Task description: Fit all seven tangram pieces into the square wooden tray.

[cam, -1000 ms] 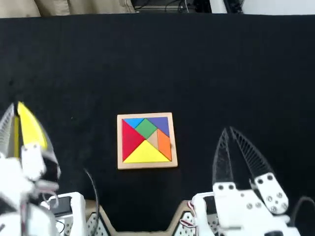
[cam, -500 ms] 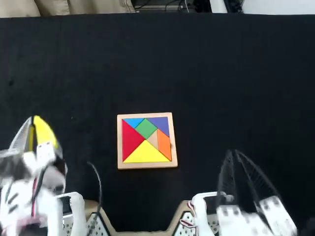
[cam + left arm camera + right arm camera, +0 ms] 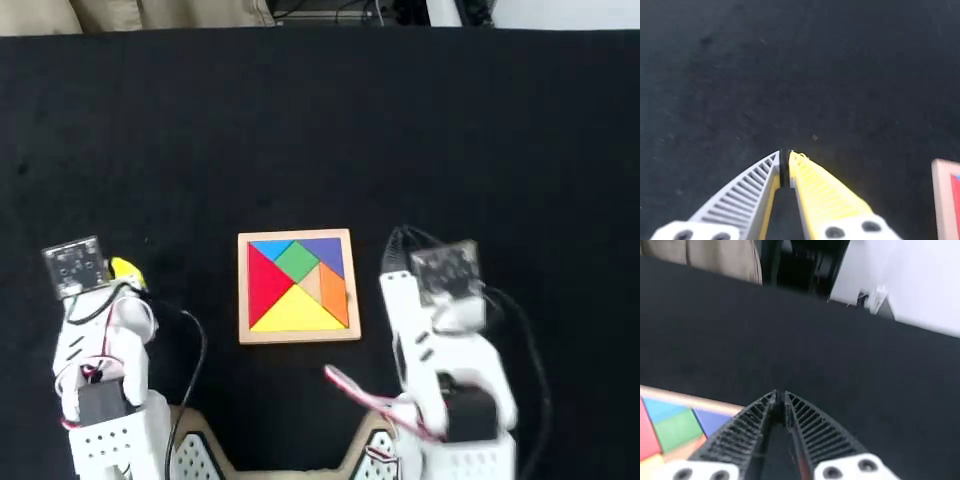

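The square wooden tray (image 3: pixel 243 290) lies at the table's middle with several coloured tangram pieces flat inside it: a red triangle (image 3: pixel 265 283), a yellow triangle (image 3: pixel 297 311), a green square (image 3: pixel 297 261) and others, together covering its floor. My left arm (image 3: pixel 100 340) is folded at the near left. Its gripper (image 3: pixel 785 156) is shut on nothing over bare cloth, with the tray rim (image 3: pixel 942 200) off to one side. My right arm (image 3: pixel 445 330) is folded just right of the tray. Its gripper (image 3: pixel 780 396) is shut and empty above bare cloth to the right of the tray.
Black cloth (image 3: pixel 320 130) covers the whole table, with wide bare room behind and beside the tray. Both arm bases (image 3: pixel 290 460) stand at the near edge. Curtains and a white wall (image 3: pixel 920 275) lie beyond the far edge.
Both arms have drawn back and folded up over their bases. The right gripper's fingers, already shut before, are still together.
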`<action>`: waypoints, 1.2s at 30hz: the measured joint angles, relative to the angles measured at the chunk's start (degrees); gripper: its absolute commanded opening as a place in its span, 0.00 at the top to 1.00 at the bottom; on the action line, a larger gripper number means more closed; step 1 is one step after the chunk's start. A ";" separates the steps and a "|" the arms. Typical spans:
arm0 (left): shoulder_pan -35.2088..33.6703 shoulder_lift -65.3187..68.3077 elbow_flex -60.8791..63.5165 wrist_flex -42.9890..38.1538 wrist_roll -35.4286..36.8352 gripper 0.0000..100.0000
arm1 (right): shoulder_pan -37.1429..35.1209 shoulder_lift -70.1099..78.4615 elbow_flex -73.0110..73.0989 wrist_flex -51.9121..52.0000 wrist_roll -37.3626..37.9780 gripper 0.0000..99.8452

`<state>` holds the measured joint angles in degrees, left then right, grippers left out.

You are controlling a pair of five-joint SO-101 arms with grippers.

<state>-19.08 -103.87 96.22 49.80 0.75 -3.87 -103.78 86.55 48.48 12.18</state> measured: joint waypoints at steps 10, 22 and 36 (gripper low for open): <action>4.75 0.00 0.00 15.03 0.00 0.95 | 11.60 0.09 10.20 7.03 0.00 0.99; 4.75 0.00 0.00 22.86 -1.85 0.95 | 10.73 0.09 10.20 24.97 -2.29 0.99; 5.01 0.00 0.00 22.86 -3.78 0.95 | 6.24 0.09 10.20 24.97 -14.24 0.99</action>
<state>-14.07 -103.87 96.22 72.66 -3.03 2.37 -103.69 96.75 73.45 -2.07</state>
